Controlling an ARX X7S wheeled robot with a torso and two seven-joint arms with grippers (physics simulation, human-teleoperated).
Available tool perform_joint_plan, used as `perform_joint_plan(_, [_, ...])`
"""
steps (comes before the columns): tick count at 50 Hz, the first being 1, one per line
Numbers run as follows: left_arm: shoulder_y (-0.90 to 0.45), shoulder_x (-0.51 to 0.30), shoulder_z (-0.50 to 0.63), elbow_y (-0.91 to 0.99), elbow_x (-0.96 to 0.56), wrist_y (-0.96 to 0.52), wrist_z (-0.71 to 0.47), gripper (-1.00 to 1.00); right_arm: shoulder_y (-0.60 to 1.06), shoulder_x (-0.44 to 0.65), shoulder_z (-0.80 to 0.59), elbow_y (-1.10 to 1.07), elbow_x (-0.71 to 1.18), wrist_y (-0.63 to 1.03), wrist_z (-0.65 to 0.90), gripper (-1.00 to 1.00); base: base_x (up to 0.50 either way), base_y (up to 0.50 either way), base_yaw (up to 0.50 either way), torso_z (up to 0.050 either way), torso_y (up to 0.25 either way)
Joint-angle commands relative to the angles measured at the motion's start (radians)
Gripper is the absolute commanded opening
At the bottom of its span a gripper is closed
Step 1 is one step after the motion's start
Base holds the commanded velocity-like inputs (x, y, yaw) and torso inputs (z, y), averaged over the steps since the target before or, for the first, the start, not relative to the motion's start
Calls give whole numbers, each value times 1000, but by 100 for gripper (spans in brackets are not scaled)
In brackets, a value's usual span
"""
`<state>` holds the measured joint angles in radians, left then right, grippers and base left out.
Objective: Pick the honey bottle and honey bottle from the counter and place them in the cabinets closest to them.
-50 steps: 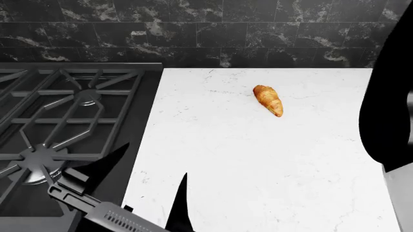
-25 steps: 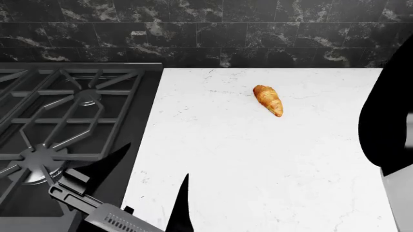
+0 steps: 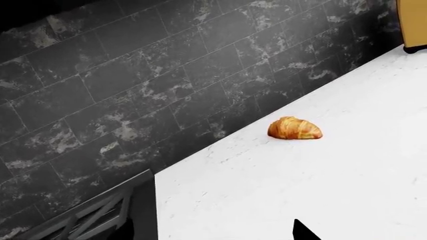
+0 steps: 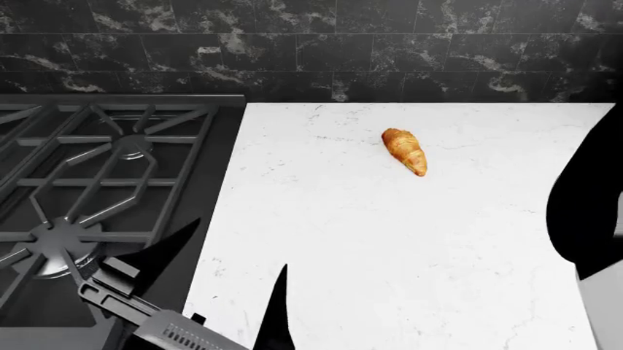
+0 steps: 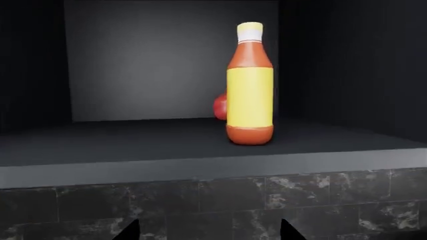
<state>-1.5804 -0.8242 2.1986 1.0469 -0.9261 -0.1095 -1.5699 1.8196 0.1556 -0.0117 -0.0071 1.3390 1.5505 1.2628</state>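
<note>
One honey bottle (image 5: 249,85) stands upright on the dark shelf of an open cabinet (image 5: 167,135) in the right wrist view, with a yellow body, orange-red shoulder and pale cap. My right gripper (image 5: 208,232) is open below and in front of the shelf edge, apart from the bottle, with nothing between its fingertips (image 5: 130,231). In the head view the right arm (image 4: 584,211) shows, as a black shape at the right edge. My left gripper (image 4: 239,244) hangs open and empty over the seam between stove and counter. No honey bottle shows on the counter (image 4: 409,248).
A croissant (image 4: 404,151) (image 3: 295,129) lies on the white counter near the dark tiled wall. The gas stove (image 4: 87,182) fills the left. A red round object (image 5: 220,106) sits behind the bottle. A yellow object (image 3: 413,25), cut off, stands at the counter's far end.
In the head view the right arm has drawn back toward the right edge, uncovering more counter and wall. The left gripper has shifted very slightly. The croissant has not moved.
</note>
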Motion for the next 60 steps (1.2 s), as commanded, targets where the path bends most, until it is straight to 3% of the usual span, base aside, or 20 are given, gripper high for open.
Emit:
perform_joint_plan(1, [17,1,-19,0,-2,-12,0,100,-72,31,-2,-40,237,-25,195,100,0,0,0,0,0])
perform_joint_plan(8, [22,2,-26,0,-6,-17,0,100,-132,42,-32,-69,255,-46,202,100,0,0,0,0,0])
perform_joint_plan(42, [7,0,2,0,7,1,0,100,-343,99,-325,30,-158,-313,-257,100,0,0,0,0,0])
perform_joint_plan(60, [45,-1,-22,0,19,-15,0,100,-443,65,-298,121,-132,-389,-312,100,0,0,0,0,0])
